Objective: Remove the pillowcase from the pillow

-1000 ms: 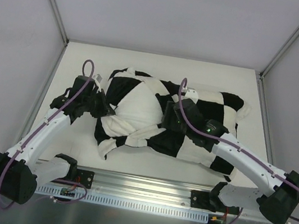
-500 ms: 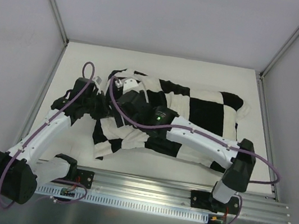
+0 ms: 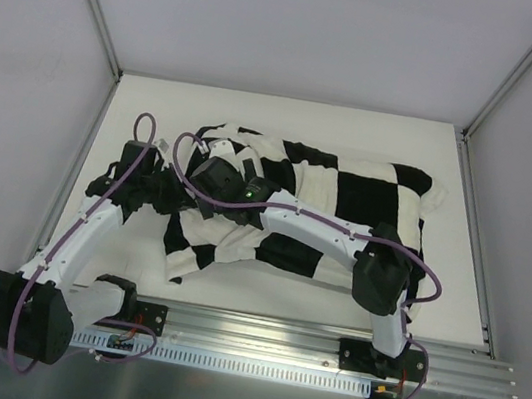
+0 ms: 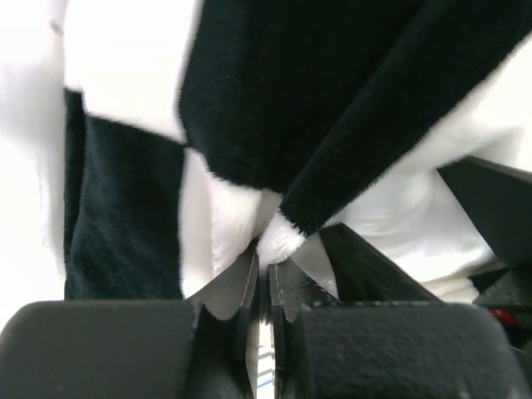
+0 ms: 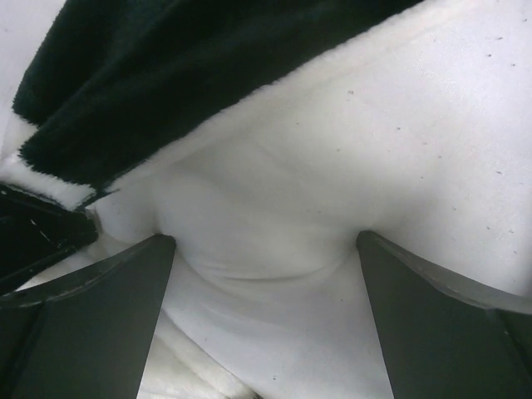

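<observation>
The black and cream checkered pillowcase (image 3: 347,197) lies crumpled across the middle of the table. My left gripper (image 3: 169,195) is at its left end, shut on a fold of the pillowcase edge (image 4: 278,237). My right arm reaches left across the pillowcase, and my right gripper (image 3: 205,177) is at that same left end. In the right wrist view my right gripper (image 5: 264,243) is wide open, with the plain white pillow (image 5: 332,150) bulging between its fingers. The black pillowcase edge (image 5: 166,83) lies just above. In the top view the pillow is mostly hidden.
White walls with metal corner posts enclose the table (image 3: 289,117) on the left, back and right. A metal rail (image 3: 255,334) with the arm bases runs along the near edge. My right arm's elbow (image 3: 378,276) rests over the pillowcase's near right part.
My right arm has swung left across the pillowcase, from its middle to its left open end, covering the white patch seen earlier. My left gripper has held its grip and shifted slightly left.
</observation>
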Robot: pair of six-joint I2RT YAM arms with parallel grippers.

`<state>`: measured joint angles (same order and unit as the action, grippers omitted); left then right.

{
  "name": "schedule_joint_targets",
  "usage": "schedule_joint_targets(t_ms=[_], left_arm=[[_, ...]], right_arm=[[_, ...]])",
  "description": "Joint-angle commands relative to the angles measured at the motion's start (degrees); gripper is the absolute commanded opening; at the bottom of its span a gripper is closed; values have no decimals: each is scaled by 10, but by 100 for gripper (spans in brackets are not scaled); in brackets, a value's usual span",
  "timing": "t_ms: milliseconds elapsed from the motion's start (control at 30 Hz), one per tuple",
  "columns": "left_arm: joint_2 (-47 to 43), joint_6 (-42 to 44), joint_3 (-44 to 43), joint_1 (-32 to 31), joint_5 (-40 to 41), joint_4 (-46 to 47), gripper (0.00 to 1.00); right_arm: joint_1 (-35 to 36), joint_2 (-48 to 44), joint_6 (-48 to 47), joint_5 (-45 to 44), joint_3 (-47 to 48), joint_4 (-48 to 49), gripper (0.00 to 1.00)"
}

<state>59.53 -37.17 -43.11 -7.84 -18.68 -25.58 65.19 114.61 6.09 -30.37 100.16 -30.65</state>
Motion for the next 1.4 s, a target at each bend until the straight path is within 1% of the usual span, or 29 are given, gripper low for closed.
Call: schedule_joint_targets(t_ms=[0, 33, 67, 167, 300, 367, 400, 467, 500, 567, 600, 767, 800, 867, 900, 967, 1000, 1033, 1067, 1167, 1233, 1367], left_arm=[[0, -14, 29, 33, -1, -28, 0], [-2, -22, 43, 40, -2, -27, 0], [-5, -26, 50, 59, -5, -25, 0], [-19, -32, 75, 88, -16, -20, 0], [-28, -29, 77, 92, -24, -18, 0], [-29, -29, 75, 92, -30, -18, 0], [-30, -30, 73, 92, -34, -18, 0], [-34, -32, 73, 92, -37, -18, 0], [-35, -38, 73, 92, -37, -18, 0], [-31, -43, 72, 92, -38, -14, 0], [-29, -45, 67, 92, -40, -11, 0], [-13, -34, 53, 90, -58, -8, 0], [-11, -31, 50, 86, -58, -7, 0], [-10, -27, 48, 82, -57, -7, 0], [-12, -26, 49, 81, -52, -7, 0], [-13, -26, 49, 81, -47, -6, 0], [-12, -26, 48, 82, -47, -7, 0], [-12, -26, 46, 78, -47, -7, 0], [-9, -25, 45, 64, -47, -6, 0], [-5, -22, 44, 62, -50, -2, 0], [1, -21, 46, 62, -50, 3, 0], [44, -27, 48, 62, -63, 19, 0]], right_arm=[[-20, 15, 27, -27, -5, -49, 99], [-20, 16, 29, -28, -7, -50, 97], [-21, 17, 34, -29, -8, -49, 96], [-23, 27, 42, -17, -7, -50, 96], [-27, 54, 64, -4, 6, -59, 96], [-26, 66, 66, 5, 7, -59, 98], [-27, 69, 67, 8, 7, -58, 94], [-28, 72, 65, 16, 7, -57, 82], [-27, 71, 63, 16, 7, -56, 58], [-30, 65, 60, 16, 13, -54, 25], [-35, 61, 59, 20, 14, -56, 1], [-45, -10, 67, 10, -17, -51, 1], [-48, -50, 70, 8, -26, -49, 1], [-52, -98, 76, 8, -52, -28, 1], [-58, -152, 79, 12, -89, -14, 1], [-68, -210, 93, 33, -130, 26, 1], [-80, -236, 98, 40, -168, 40, 1], [-88, -283, 104, 52, -182, 54, 1], [-94, -306, 114, 55, -195, 59, 1], [-115, -380, 125, 59, -232, 69, 1], [-118, -437, 125, 43, -260, 71, 1], [-132, -524, 130, 26, -308, 72, 1]])
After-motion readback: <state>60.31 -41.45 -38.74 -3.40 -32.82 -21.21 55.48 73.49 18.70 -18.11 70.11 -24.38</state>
